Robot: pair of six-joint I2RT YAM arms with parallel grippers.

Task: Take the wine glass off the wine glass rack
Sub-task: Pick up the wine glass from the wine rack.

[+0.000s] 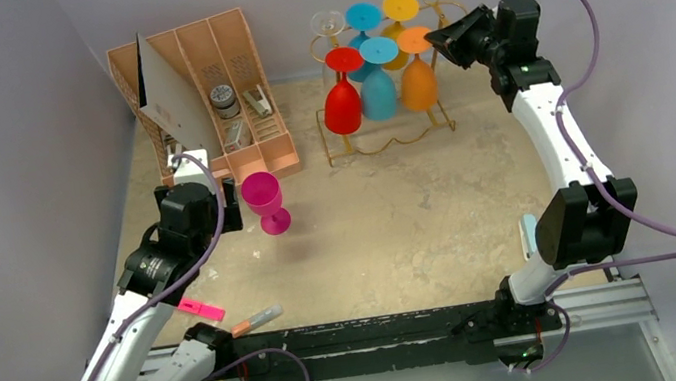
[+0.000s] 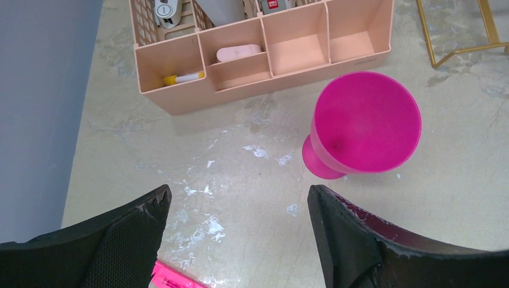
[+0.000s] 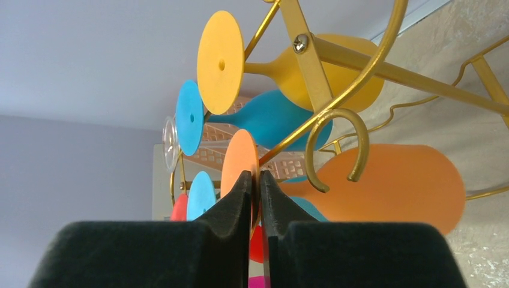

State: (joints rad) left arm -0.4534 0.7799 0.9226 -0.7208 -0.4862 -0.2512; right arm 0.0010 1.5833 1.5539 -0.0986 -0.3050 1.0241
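Six glasses hang foot-up on wine glass rack: clear, yellow, red, orange, 2x blue. Pink glass stands upright on surface, off rack, just ahead of L jaws, which are spread wide w/ nothing between. R jaws almost pressed together, pinching foot rim of orange wine glass at rack's right end; glass not yet out of its hanger loop.

Est. progress: grip made, removal itself not done. Left to do: slide foot out along hanger arm, clear neighbours, set down.

Containers: tan organiser, front compartments hold yellow-tipped marker and pale pink eraser-like block. Pink bowl holds nothing.
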